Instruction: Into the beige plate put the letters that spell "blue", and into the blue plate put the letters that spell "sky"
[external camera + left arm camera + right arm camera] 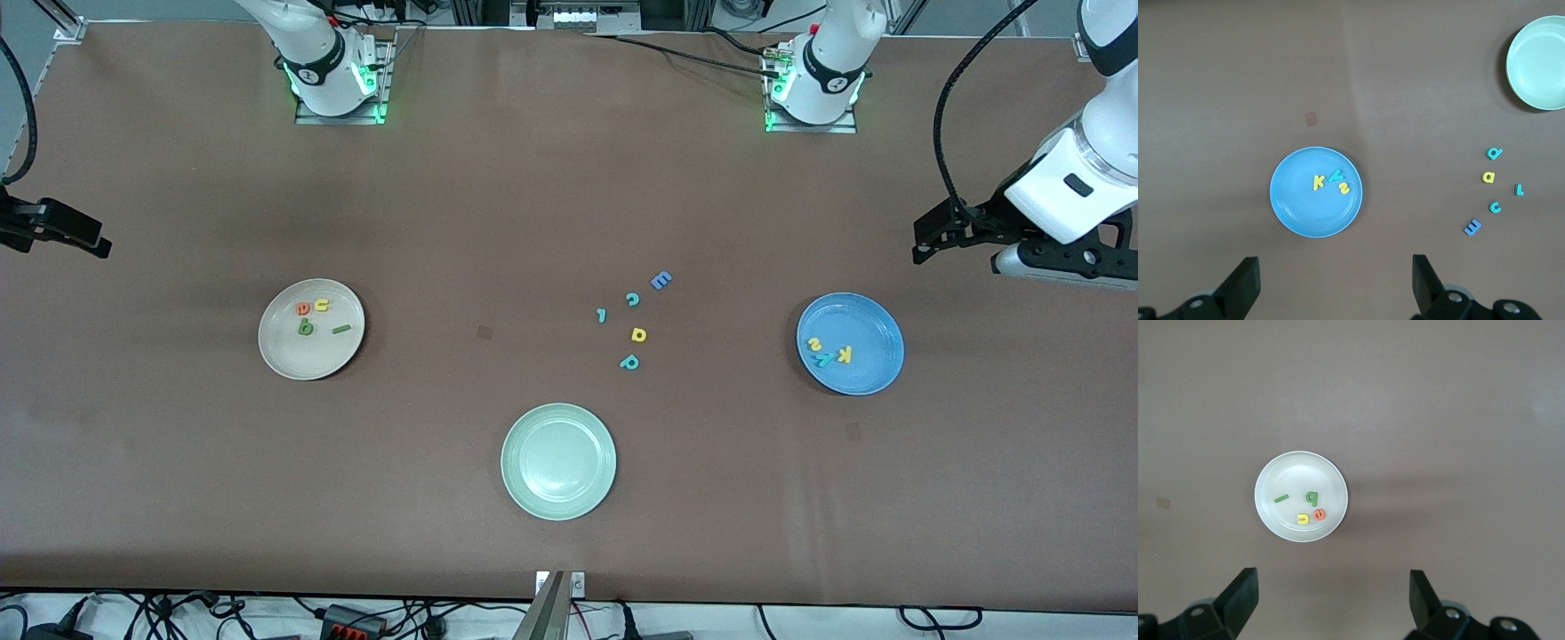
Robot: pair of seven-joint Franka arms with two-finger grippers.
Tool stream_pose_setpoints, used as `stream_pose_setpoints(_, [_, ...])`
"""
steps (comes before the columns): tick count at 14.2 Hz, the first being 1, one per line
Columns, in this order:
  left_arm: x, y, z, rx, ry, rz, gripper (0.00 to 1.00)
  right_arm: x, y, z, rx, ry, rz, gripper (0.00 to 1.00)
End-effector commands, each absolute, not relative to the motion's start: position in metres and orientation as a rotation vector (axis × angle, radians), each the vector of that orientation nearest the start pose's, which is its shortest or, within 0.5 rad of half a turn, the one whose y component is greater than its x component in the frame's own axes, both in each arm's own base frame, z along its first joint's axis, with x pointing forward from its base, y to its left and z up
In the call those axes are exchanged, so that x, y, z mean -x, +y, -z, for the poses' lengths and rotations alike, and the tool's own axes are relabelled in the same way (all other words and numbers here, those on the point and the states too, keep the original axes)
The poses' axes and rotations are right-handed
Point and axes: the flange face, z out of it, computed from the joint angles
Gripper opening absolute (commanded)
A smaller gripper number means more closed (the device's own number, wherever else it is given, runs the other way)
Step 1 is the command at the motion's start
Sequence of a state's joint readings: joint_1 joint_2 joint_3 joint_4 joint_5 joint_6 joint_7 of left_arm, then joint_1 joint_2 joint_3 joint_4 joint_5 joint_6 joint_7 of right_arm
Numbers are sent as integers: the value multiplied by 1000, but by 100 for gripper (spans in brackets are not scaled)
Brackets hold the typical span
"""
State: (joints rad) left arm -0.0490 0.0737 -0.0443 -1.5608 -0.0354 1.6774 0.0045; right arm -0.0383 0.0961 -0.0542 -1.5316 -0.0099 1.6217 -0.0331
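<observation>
Letters sorted in beige plate and blue plate.

Both arms wait raised at the table's ends, left gripper and right gripper apparently spread wide, holding nothing.

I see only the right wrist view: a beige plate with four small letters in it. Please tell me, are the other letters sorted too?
Observer: Yes. The blue plate at the left arm's end holds the yellow "s", the teal "y" and the yellow-orange "k".
Operator: Are any letters left on the table?
Observer: Five lie loose between the plates, among them a blue "E", a yellow "a" and a teal "p".
Operator: Is there a third plate?
Observer: A pale green plate sits nearer the front camera, with nothing in it.
Operator: And the left gripper?
Observer: The left gripper is open, up over the table beside the blue plate.
</observation>
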Motion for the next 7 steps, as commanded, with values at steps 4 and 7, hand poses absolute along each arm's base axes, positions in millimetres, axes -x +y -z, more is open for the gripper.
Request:
stream_pose_setpoints(4, [-587, -57, -603, 3161, 143, 64, 100, -552, -54, -590, 3160, 81, 29, 100])
stream_pose_setpoints(7, [-587, -58, -603, 3161, 146, 64, 100, -553, -53, -594, 3155, 83, 35, 100])
